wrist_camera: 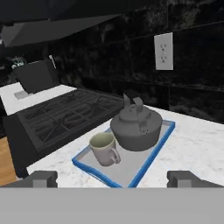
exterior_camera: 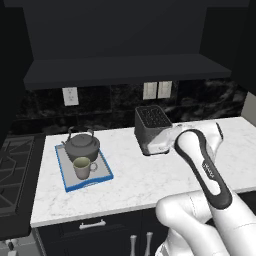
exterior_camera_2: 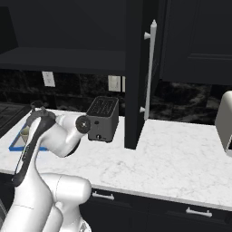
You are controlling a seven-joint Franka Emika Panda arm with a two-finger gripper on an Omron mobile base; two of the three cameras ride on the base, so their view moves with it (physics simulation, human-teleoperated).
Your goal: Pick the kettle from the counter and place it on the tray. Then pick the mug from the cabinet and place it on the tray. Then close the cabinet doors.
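one kettle point(wrist_camera: 136, 126) and one mug point(wrist_camera: 103, 148) sit together on one blue-rimmed tray point(wrist_camera: 153, 152) on the tabletop point(exterior_camera: 150, 175); the arm is folded low, end effector point(wrist_camera: 112, 178) open and empty.

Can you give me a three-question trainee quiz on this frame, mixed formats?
1. True or false: the mug stands on the tray.
2. What sits beside the mug on the tray? A) toaster B) kettle C) bowl
3. Fill in: the hand is ___, holding nothing.

Key: 1 true; 2 B; 3 open. What is left of the task is the cabinet door, standing open above the counter.
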